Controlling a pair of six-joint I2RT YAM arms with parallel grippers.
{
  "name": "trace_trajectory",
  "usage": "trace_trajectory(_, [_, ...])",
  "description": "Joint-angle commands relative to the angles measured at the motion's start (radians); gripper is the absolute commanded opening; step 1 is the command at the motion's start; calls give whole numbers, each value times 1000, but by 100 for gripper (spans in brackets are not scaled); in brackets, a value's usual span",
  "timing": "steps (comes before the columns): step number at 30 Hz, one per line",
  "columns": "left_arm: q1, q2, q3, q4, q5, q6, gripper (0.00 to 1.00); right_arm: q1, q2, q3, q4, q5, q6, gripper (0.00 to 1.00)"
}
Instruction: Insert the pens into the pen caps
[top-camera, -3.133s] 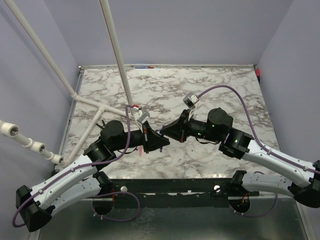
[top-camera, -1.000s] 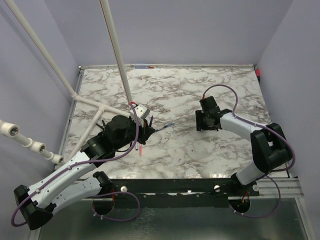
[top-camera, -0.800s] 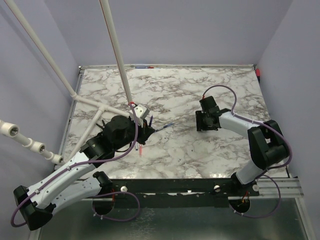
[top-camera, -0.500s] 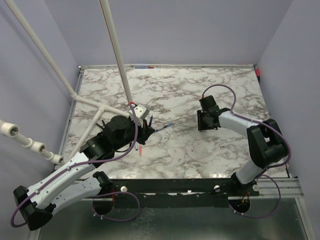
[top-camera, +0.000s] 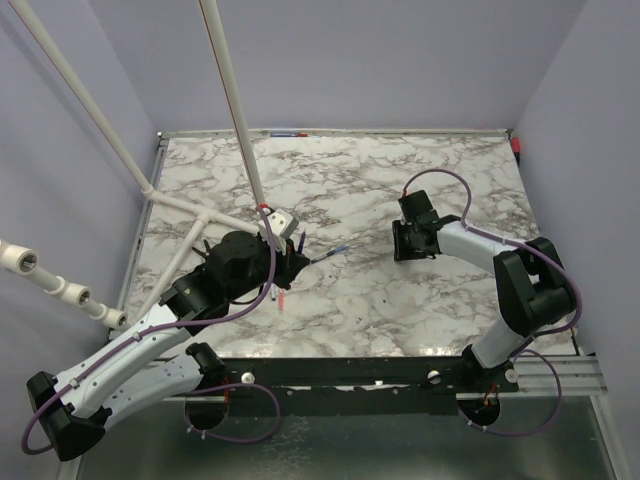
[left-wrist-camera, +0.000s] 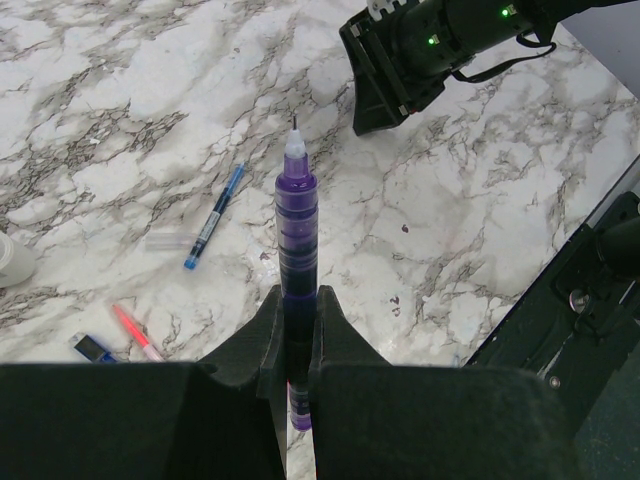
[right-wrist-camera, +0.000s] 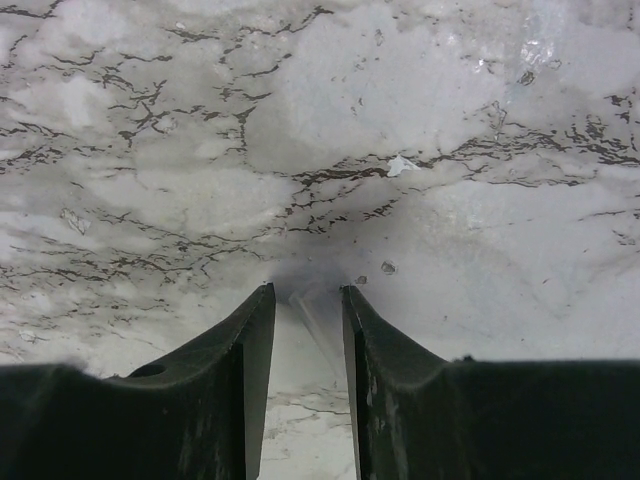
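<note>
Since three seconds ago the right arm has drawn away from the left; lately little moved. The left gripper (left-wrist-camera: 297, 305) pinches a purple plastic stick pen (left-wrist-camera: 297, 225) above the marble table (left-wrist-camera: 100, 120). Its long axis stands nearly upright, needle tip up; the right gripper's grip I cannot tell.

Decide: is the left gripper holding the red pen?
No, the left gripper grips a purple pen; the red pen lies on the table.

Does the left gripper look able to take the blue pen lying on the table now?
Probably not: the left gripper is shut on a purple pen, so it has no free grip. The blue pen itself lies uncovered on the table.
</note>
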Motion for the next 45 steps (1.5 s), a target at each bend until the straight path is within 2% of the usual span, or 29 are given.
trace_trajectory(1, [-2, -9, -9, -4, 23, 12, 0, -7, 11, 0, -53, -43, 9, 39])
trace_trajectory(10, [-2, -6, -8, -3, 28, 13, 0, -4, 8, -3, -76, -46, 8, 39])
trace_trajectory(22, [-2, -6, -6, -4, 32, 10, 0, 20, -7, 2, -126, -6, 17, 33])
trace_trajectory(27, [-1, -10, -8, -3, 33, 10, 0, 43, -3, 6, -140, 23, 27, 27])
trace_trajectory(33, [-1, -14, -9, -4, 33, 11, 0, 55, -3, 14, -139, 35, 38, 1])
trace_trajectory(39, [-1, -15, -9, -5, 29, 11, 0, 70, -70, 28, -139, 29, 51, 1])
trace_trajectory(45, [-2, -12, -9, -6, 34, 11, 0, 85, -206, 38, -145, -9, 68, 1])
